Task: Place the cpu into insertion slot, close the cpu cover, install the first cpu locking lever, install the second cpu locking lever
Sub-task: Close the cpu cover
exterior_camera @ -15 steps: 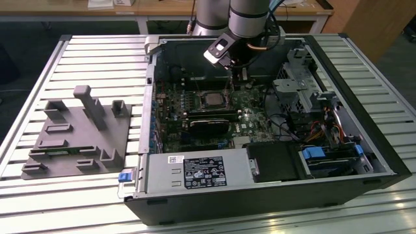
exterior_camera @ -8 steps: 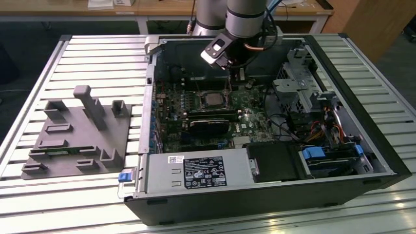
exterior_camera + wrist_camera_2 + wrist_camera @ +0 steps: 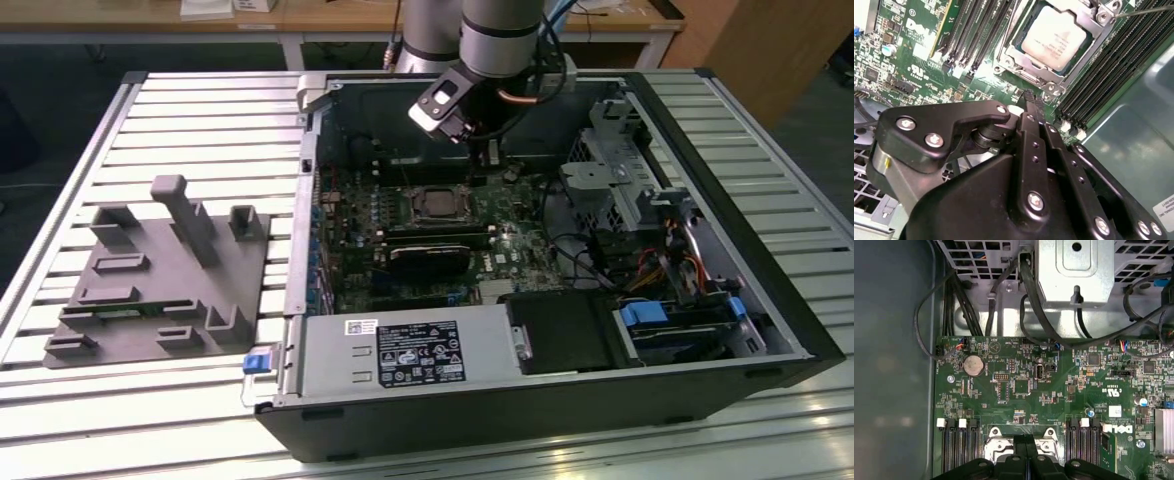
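A: Checked the gripper (image 3: pixel 1030 102)?
B: Seen pinched together at the tips, nothing clamped between. Hovered above the green board (image 3: pixel 1004 375), just beside the socket (image 3: pixel 1029 76). Probably closed up to form one narrow pushing tip, not for grabbing.
A: Located the chip (image 3: pixel 1054 37)?
B: Found seated flat in the socket, pale face up. Looked framed by the metal cover (image 3: pixel 1093 24), lowered over its edges, presumably to pin it in place.
A: Noted any lever?
B: Spotted a thin wire rod (image 3: pixel 1146 9) near the cover's corner. Couldn't tell whether latched or loose.
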`<state>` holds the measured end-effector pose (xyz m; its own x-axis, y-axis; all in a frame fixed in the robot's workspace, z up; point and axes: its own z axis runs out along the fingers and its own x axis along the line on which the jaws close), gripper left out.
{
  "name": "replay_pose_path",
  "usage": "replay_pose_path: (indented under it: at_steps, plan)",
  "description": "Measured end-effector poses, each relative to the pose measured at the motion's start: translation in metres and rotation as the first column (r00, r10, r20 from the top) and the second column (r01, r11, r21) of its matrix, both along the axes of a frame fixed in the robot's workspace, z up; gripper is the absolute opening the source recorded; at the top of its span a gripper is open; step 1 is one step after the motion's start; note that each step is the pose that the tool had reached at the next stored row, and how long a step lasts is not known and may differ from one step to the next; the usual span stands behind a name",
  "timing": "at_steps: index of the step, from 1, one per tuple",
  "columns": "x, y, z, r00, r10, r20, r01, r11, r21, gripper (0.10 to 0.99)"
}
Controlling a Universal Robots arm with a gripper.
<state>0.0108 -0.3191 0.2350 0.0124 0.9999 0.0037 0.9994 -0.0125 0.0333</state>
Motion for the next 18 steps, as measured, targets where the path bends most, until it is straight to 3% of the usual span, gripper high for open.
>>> replay_pose_path:
  at_steps: [1, 2, 3, 8, 11, 13, 18]
  plan:
    - [0.0001, 0.0000, -0.0003, 0.9999, 0.000, -0.0140, 0.000, 1.0000, 0.000, 0.106]
    - [0.0002, 0.0000, -0.0004, 0.9995, 0.000, -0.0316, 0.000, 1.0000, 0.000, 0.106]
    - [0.0002, -0.0001, -0.0004, 0.9992, 0.000, -0.0406, 0.000, 1.0000, -0.001, 0.106]
    - [-0.0003, -0.0001, -0.0005, 0.9992, 0.000, -0.0397, 0.000, 1.0000, -0.001, 0.106]
    - [-0.0029, -0.0005, -0.0016, 0.9998, 0.002, -0.0211, -0.002, 1.0000, 0.001, 0.106]
    - [-0.0057, -0.0008, -0.0023, 0.9999, 0.003, -0.0126, -0.003, 1.0000, 0.001, 0.106]
    - [-0.0189, -0.0009, -0.0034, 1.0000, 0.004, -0.0047, -0.004, 1.0000, 0.002, 0.106]
